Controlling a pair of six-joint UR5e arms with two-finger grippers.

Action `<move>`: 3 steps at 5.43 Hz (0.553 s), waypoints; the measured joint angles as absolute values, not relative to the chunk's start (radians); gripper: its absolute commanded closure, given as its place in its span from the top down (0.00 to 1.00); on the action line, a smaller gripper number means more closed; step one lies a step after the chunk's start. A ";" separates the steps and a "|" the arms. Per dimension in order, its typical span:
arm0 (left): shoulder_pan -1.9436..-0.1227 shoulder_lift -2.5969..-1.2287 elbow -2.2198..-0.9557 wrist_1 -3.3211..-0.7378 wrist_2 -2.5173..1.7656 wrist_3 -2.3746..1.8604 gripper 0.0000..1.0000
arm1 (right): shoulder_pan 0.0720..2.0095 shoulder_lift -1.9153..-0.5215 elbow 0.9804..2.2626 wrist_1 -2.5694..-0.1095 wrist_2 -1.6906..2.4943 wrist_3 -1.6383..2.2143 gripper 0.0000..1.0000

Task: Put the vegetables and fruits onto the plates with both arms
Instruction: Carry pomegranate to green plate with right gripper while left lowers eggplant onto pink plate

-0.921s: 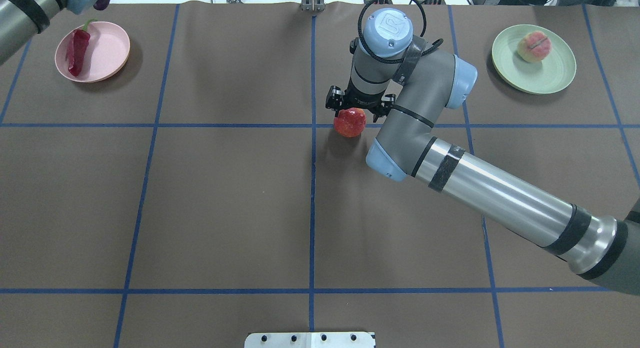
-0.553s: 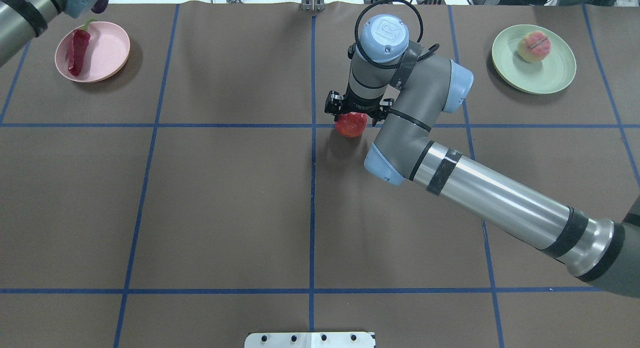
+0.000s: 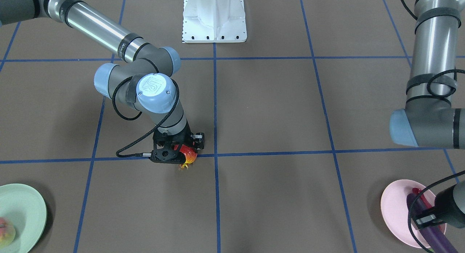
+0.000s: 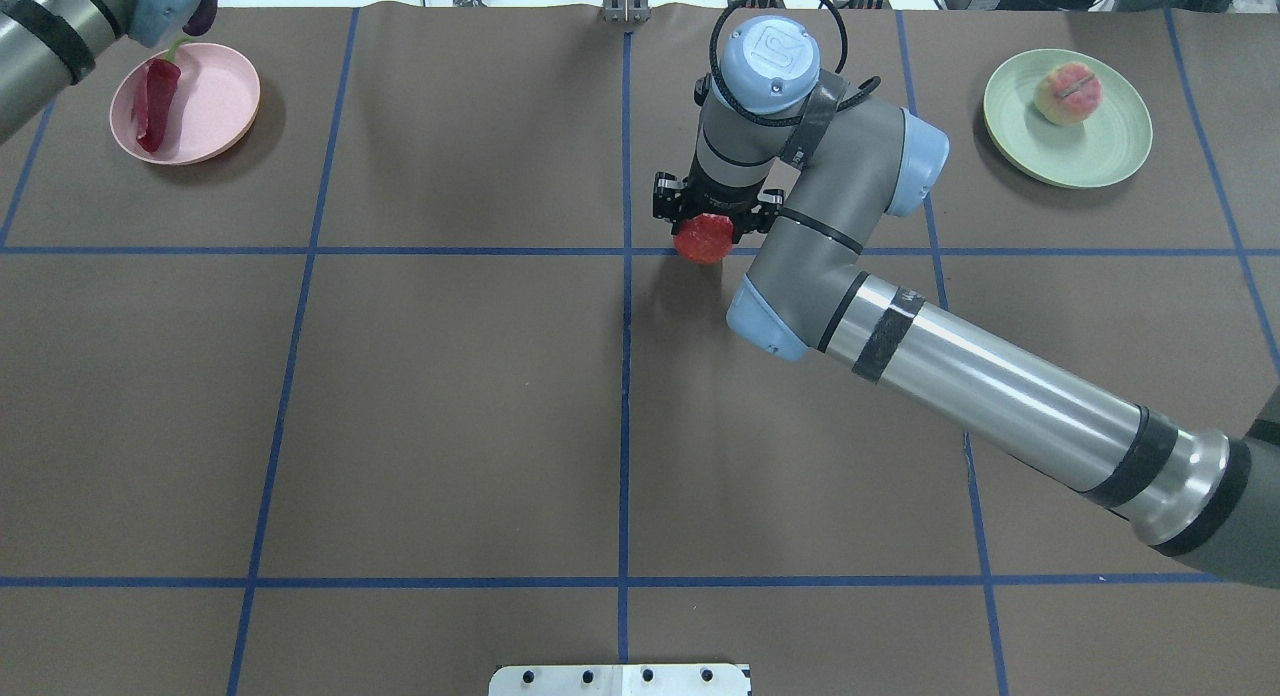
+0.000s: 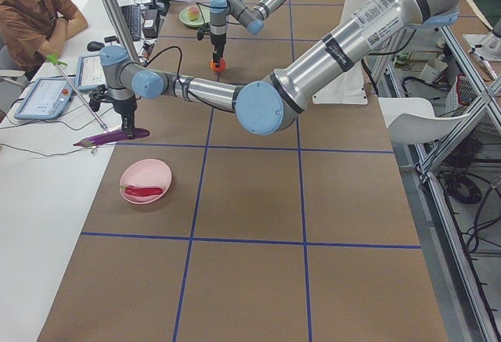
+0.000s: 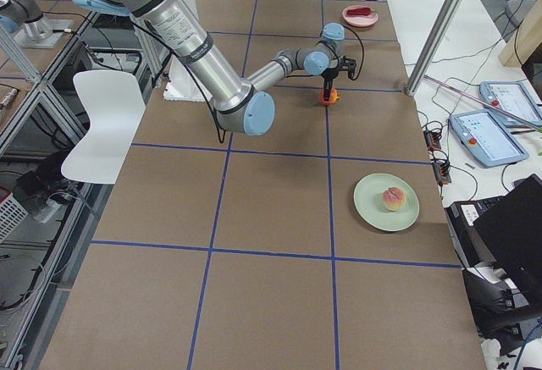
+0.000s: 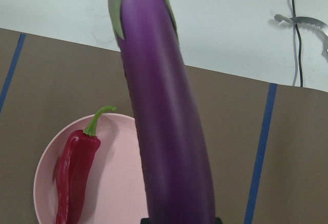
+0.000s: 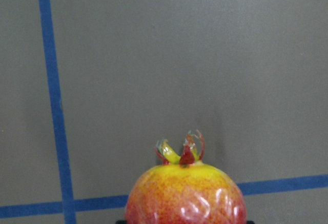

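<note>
The right gripper [image 4: 706, 219] clasped the pomegranate [image 4: 703, 240], the left gripper [image 5: 126, 127] the eggplant [image 7: 164, 131]. Their glossy skins risked slipping during carry.

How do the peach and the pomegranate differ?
The peach is pink-yellow-green with a crease; the pomegranate is glossy red-orange with a yellow crown. The peach lies on the green plate; the pomegranate is on no plate, mid-table, in the right gripper. Both are round and similar in size.
</note>
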State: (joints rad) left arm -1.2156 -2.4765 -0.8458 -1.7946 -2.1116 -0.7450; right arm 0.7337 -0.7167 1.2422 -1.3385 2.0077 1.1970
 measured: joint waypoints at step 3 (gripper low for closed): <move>-1.138 -2.438 -0.804 -1.834 -1.956 -0.668 0.00 | 0.829 -0.702 1.292 -1.348 2.015 1.199 0.00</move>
